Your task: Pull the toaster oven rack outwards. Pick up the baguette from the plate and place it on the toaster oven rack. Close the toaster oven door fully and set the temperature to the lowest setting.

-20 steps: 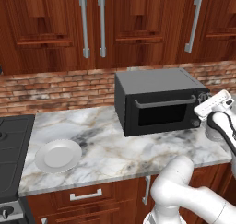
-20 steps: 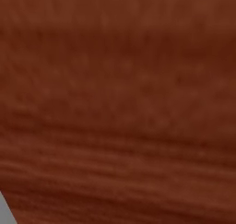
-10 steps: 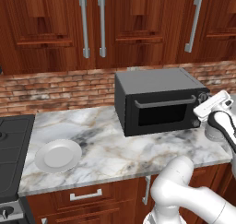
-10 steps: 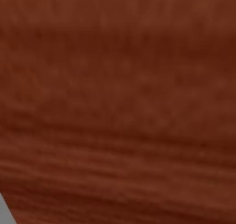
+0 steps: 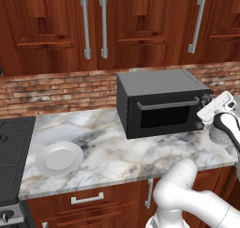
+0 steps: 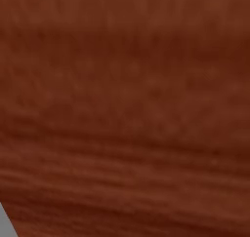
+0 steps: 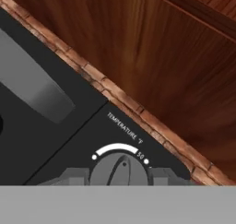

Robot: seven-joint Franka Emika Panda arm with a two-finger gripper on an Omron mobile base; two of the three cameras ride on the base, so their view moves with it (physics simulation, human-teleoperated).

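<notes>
one temperature knob (image 7: 120,168) on the toaster oven (image 5: 159,102) is clamped between the gripper (image 7: 119,177) fingers. little has changed over the last second beyond a slight wrist shift. the toaster oven door (image 5: 166,113) is shut, the plate (image 5: 59,158) bare; only the final turning seems left.

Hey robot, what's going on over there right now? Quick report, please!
Gripper closed around the temperature knob on the toaster oven. Oven door shut. Plate bare on the counter. Nothing in the way.
</notes>
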